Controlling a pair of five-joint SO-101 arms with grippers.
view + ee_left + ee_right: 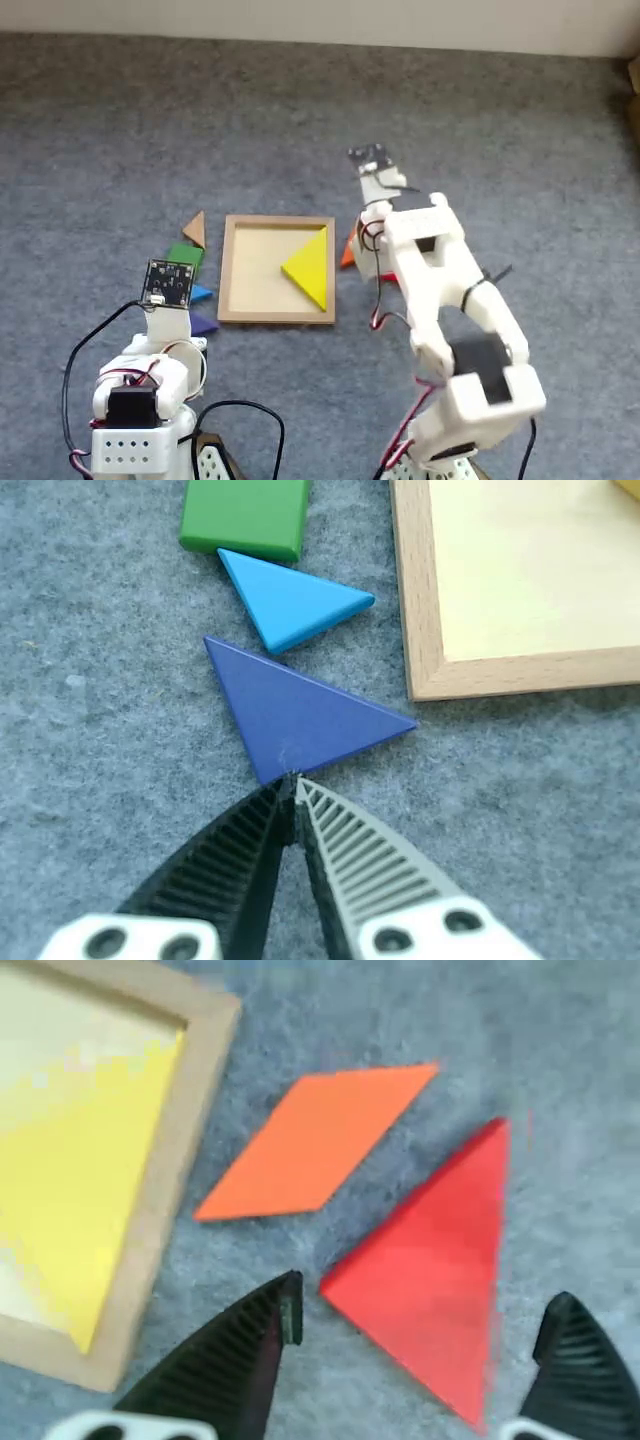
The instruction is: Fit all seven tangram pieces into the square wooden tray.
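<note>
— Where does your left gripper [293, 792] sit, and how do its fingers stand?

— Its fingers are pinched together with nothing between them. Their tips meet right at one corner of the dark blue triangle [295, 715], which lies flat on the grey carpet [120, 130] just off a corner of the tray [415, 600], on the tray's left side. I cannot tell whether the tips press on it.

— What else lies on that side of the tray?

— The light blue triangle [290, 605] is next along the tray's left rim, one of its corners nearly touching the dark blue one. Beyond it is the green piece [245, 515], just beside the light blue triangle. The tan triangle [195, 230] lies by the tray's far left corner.

— And your right gripper [425, 1320]?

— I hold it spread wide, gripping nothing. It hangs over the red triangle [440, 1270], one finger to either side. That piece lies flat on the carpet to the right of the tray. The orange parallelogram [315, 1140] lies between the red triangle and the tray's right rim, close to both and touching neither.

— Is anything in the tray?

— The yellow triangle [310, 265] lies flat inside it, its long edge along the right rim and its point towards the tray's middle.
</note>
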